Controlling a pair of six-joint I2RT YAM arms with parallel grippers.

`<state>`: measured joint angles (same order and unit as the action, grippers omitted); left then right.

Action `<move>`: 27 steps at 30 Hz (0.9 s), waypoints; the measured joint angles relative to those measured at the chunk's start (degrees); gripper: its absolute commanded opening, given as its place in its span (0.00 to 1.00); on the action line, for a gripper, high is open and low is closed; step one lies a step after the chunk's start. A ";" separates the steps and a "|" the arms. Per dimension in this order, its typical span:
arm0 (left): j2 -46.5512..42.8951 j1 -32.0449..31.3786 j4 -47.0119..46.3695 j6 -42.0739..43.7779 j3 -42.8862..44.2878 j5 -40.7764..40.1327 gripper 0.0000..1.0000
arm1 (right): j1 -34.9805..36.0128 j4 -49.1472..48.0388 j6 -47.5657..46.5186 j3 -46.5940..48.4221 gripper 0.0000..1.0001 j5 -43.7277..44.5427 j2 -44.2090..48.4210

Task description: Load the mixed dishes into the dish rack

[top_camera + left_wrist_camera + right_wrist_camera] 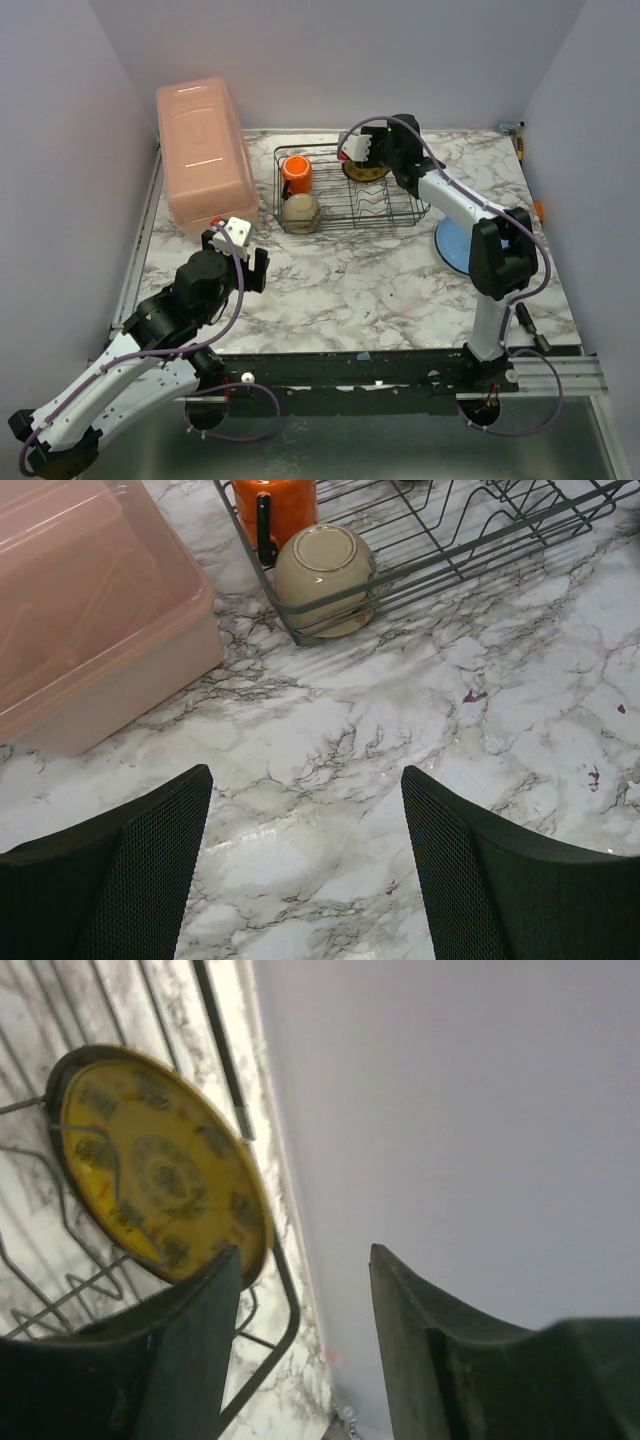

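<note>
Rack (385, 207) holds orange mug (296, 175), bowl (300, 211), yellow plate (160, 1175).

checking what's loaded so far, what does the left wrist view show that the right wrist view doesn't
Only left wrist: the orange mug and small white bowl in the dish rack, plus the pink lidded box. Only right wrist: the small yellow-brown plate among the rack's wires, and the wall. Both: the rack and the marble table.
</note>
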<state>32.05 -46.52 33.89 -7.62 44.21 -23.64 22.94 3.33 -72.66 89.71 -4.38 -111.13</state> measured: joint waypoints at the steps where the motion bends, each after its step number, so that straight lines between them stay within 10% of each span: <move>1: 0.00 0.00 0.00 0.00 0.00 0.00 0.77 | 0.07 -1.27 1.11 0.00 0.72 0.20 0.00; 4: 0.00 0.00 0.00 0.00 -0.02 0.02 0.77 | 0.44 -3.82 6.05 1.09 0.99 1.99 0.00; 13: 0.00 -0.02 0.00 -0.02 -0.02 0.02 0.77 | 0.98 -8.35 27.36 -0.39 1.00 11.43 4.98; 21: 0.42 0.00 -0.02 -0.02 -0.02 0.13 0.77 | 0.83 -13.81 65.20 -26.23 1.00 16.52 27.21; 27: 0.46 0.00 0.00 -0.04 0.00 0.31 0.77 | 0.59 -13.97 73.24 -43.28 1.00 12.13 39.04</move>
<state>32.51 -46.52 33.89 -7.66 44.21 -23.33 23.53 -10.63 0.58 46.44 7.75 -72.10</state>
